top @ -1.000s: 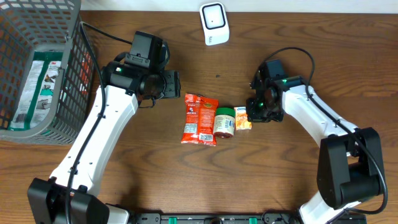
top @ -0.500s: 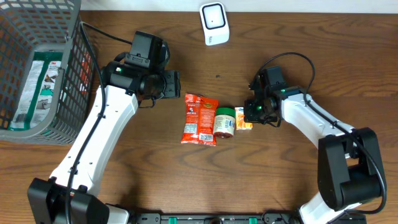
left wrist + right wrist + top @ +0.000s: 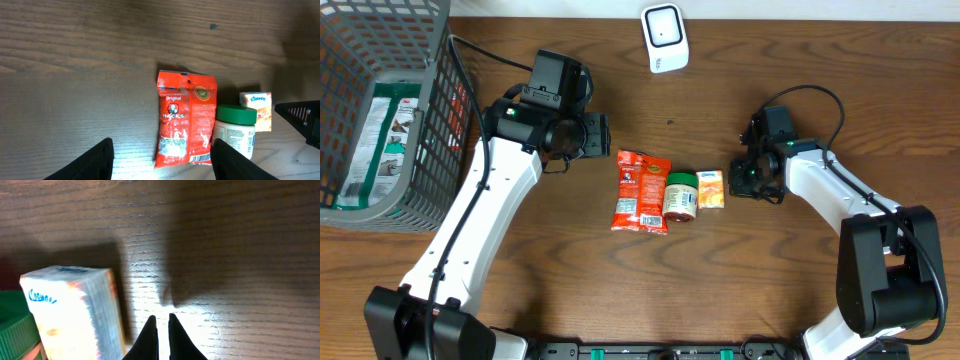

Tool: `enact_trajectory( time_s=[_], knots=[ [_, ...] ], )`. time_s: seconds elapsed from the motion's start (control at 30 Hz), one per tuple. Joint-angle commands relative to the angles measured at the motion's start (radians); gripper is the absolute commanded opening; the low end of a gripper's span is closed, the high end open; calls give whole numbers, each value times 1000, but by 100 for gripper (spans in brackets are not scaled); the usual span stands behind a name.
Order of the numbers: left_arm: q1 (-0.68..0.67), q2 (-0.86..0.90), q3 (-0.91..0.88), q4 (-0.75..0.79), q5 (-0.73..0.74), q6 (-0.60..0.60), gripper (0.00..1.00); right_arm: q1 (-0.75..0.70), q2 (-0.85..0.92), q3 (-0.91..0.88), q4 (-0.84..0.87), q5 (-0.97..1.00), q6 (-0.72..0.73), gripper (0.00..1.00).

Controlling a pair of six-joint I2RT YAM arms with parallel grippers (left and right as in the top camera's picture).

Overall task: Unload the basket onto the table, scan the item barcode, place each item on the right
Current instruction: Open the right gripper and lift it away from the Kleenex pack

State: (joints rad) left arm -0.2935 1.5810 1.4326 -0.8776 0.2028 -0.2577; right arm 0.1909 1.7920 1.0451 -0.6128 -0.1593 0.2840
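**Three items in a row on the table, neither gripper holding one**

In the middle of the wooden table [image 3: 570,270] three items lie side by side. On the left is a red snack packet [image 3: 641,190]. Touching its right edge is a small jar with a green lid [image 3: 681,196], lying on its side. Just beside the jar is a small orange box [image 3: 711,188]. The white scanner [image 3: 664,38] stands at the far edge of the table, well apart from them.

The left gripper [image 3: 596,135] is above the table, near the upper left corner of the packet. In its wrist view the two fingers [image 3: 95,161] stand wide apart and there is nothing between them (the packet is seen lower down, on the wood).

The right gripper [image 3: 745,180] is to the right of the orange box, near it but not touching. Its fingers [image 3: 150,330] are almost pressed together and they hold nothing.

A grey basket [image 3: 430,150] stands at the left edge of the table, with a green and white package [image 3: 380,130] inside
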Motion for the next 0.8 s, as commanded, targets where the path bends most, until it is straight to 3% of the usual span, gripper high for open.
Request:
enact_trajectory(
  time_s=[0.0,0.37,0.77],
  knots=[
    [2,-4,-10,-1,-13,13,62,-2,-6,-12,0,12,17,5],
    [2,-4,-10,-1,-13,13,62,-13,-64,16,-20,-256,-57,1],
    [2,-4,-10,-4,-13,13,63,-9,30,-2,29,-182,-48,1]
  ],
)
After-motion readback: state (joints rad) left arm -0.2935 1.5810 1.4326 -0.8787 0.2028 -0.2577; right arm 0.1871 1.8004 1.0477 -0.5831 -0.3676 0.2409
